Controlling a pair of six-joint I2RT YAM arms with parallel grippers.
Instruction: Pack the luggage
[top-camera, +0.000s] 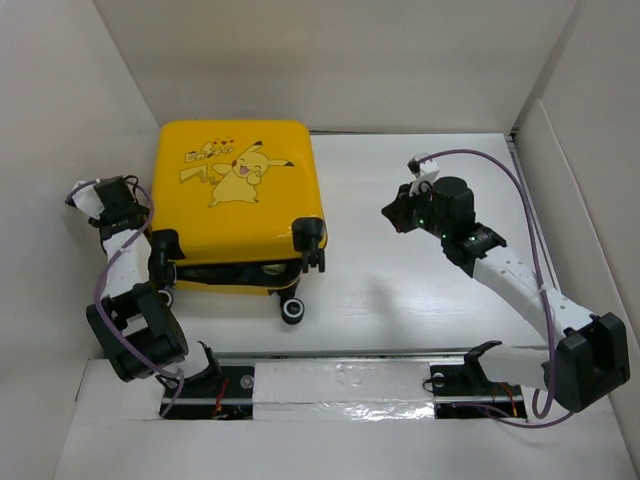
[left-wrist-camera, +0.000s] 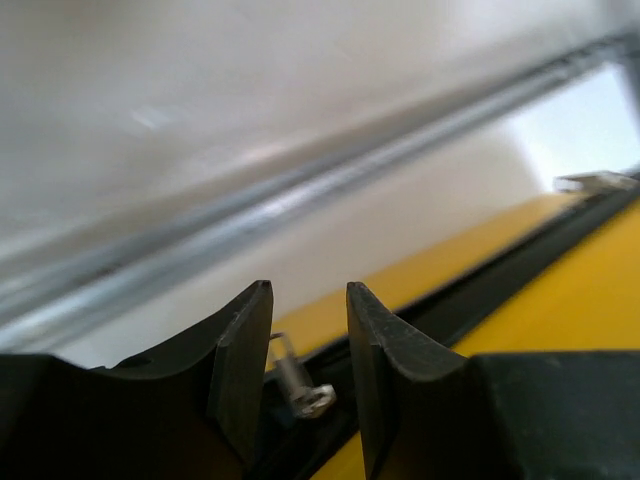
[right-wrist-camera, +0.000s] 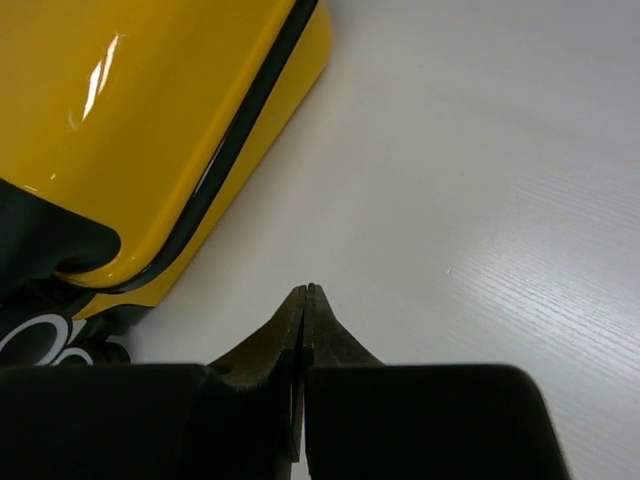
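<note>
Found the luggage (top-camera: 240, 200) flat on the table's (top-camera: 400, 300) left side, left jaws apart astride its zipper pull (left-wrist-camera: 305, 392), right jaws pressed together off to the right; judged zipping in hand, next calling for a pinch on that pull.

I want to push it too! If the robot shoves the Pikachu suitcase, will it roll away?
Probably slides, not rolls: the suitcase lies flat on the table, wheels sticking sideways. Its glossy shell looks hard, likely slippery.
</note>
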